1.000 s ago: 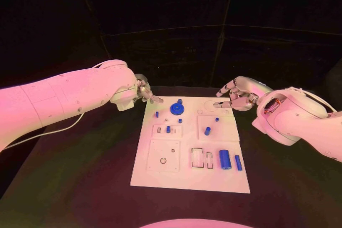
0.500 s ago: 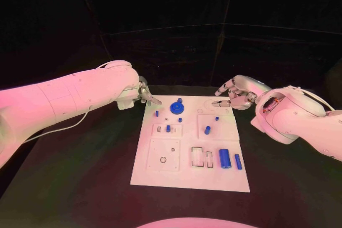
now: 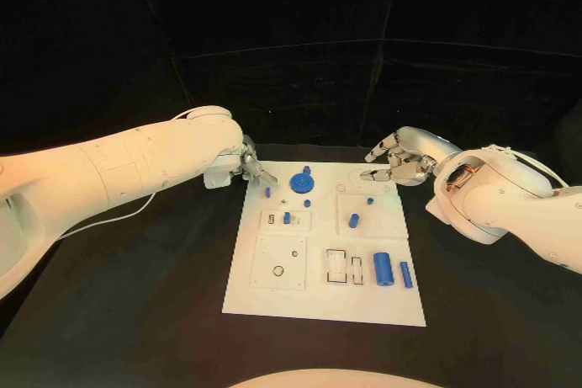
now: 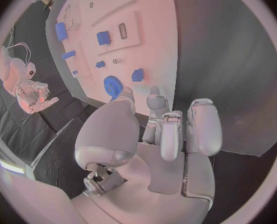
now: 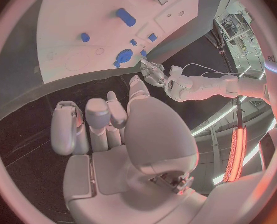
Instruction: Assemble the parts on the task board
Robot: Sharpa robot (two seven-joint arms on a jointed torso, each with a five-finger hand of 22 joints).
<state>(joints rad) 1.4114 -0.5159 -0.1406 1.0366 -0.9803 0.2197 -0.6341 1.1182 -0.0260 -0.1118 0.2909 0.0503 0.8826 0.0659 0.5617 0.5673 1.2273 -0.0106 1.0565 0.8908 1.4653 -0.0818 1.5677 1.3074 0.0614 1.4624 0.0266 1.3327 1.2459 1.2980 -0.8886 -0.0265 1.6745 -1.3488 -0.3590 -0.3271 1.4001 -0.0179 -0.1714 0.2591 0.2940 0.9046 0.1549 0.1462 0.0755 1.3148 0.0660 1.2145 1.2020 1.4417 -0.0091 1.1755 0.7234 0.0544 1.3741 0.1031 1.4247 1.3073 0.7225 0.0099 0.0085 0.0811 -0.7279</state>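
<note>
Black table (image 3: 145, 321) rings task board (image 3: 321, 308); left hand (image 3: 249, 165), right hand (image 3: 400, 161) flank far corners

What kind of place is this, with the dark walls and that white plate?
Probably a robotics lab or test cell. A white task board with small blue parts lies on a black table, dark curtain-like walls stand behind, and shelving with strip lights shows in the right wrist view.

The black table (image 3: 134, 321) carries the task board (image 3: 325, 300) (lying flat).
</note>
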